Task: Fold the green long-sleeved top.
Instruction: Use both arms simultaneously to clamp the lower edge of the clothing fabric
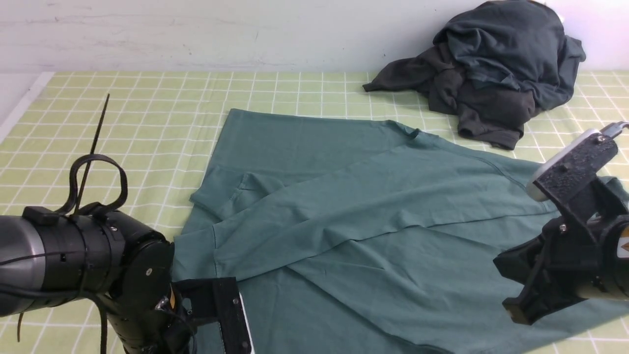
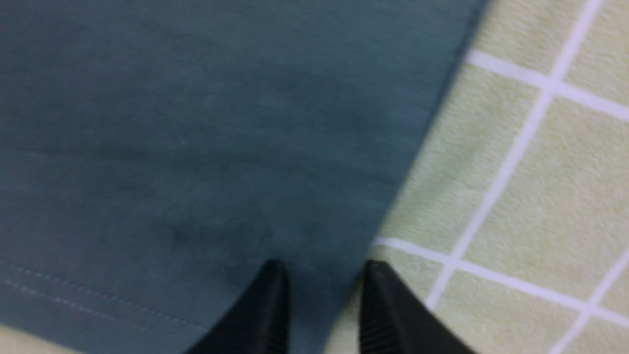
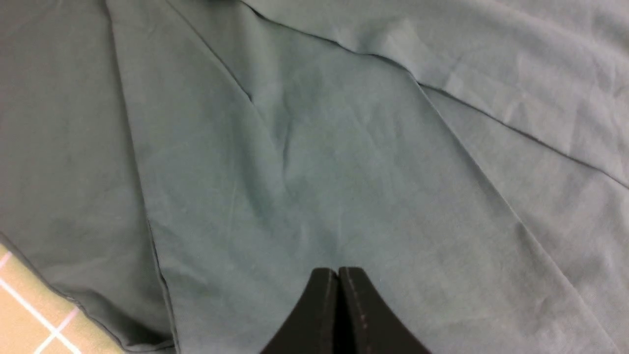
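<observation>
Green top (image 1: 373, 275), near hem past front view's lower edge

I see the counter (image 1: 22, 101) covered by a pale green cloth with white grid lines (image 1: 147, 108). At its far right, a dark charcoal heap of clothes (image 1: 496, 69) sits bunched up by the white wall (image 1: 196, 29).

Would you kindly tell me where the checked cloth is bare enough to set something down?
Bare: the far-left checked cloth, between the wall, the green top and the left arm; also the strip between top and wall. Crowded: the dark clothes heap fills the far right, the top covers the middle, the right arm takes the near right.
</observation>
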You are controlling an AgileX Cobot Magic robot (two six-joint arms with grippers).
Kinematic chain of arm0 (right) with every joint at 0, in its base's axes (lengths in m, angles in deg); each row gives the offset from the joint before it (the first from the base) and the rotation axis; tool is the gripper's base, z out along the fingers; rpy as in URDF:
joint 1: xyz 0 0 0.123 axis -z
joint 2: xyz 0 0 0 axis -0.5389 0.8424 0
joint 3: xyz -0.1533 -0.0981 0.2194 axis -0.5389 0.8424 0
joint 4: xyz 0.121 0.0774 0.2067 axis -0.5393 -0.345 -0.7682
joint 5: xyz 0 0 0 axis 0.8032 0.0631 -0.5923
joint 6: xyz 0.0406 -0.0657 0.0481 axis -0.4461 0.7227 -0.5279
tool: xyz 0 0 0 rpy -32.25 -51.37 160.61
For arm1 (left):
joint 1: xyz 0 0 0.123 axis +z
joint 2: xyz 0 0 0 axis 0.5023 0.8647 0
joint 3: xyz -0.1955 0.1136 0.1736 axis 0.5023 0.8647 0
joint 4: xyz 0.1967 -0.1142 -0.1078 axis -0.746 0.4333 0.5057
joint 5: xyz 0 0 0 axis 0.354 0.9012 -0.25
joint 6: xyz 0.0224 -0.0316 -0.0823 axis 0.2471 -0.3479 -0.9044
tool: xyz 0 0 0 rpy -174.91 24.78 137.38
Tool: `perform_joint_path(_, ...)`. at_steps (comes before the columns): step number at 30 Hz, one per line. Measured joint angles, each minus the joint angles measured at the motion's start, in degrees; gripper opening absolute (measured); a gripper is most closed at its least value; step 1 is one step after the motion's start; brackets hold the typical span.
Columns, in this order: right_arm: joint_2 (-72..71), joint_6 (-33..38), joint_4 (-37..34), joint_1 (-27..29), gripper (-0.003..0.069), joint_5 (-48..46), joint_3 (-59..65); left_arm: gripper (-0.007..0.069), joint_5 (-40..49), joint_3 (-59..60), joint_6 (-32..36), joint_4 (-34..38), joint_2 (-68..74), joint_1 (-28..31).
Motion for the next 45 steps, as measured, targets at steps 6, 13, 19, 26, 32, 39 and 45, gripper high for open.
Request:
perform_joint_path(6,0.0,0.57,0.0,0.0,-0.001,0.0,0.0,0.0008,-3.41,0.11,-4.34,-0.79,-3.34,0.0)
perform_joint_path(13,-6.02,13.43,0.0,-4.25,-0.001,-0.7,-0.94,0.0002,-5.52,0.17,-18.28,-0.97,-11.54,0.0)
perform_joint_path(19,-5.96,23.68,5.59,-4.68,0.0006,-3.29,-1.66,0.0,-5.25,0.23,-25.56,-1.65,-14.54,0.0)
perform_joint_path(26,8.06,19.75,20.68,-2.02,0.0162,-15.82,0.41,0.0,-3.61,0.23,-26.38,1.5,-14.64,0.0)
perform_joint_path(32,17.56,13.18,35.82,-1.32,0.023,-10.62,0.6,0.0,-3.61,0.23,-26.38,3.34,-14.64,0.0)
perform_joint_path(39,23.8,9.28,42.7,-0.96,0.0237,-10.24,0.6,0.0,-3.5,0.23,-26.38,3.34,-14.64,0.0)
perform_joint_path(45,26.34,9.09,43.71,-0.96,0.0238,-9.19,0.29,0.0,-3.5,0.23,-26.38,3.34,-14.64,0.0)
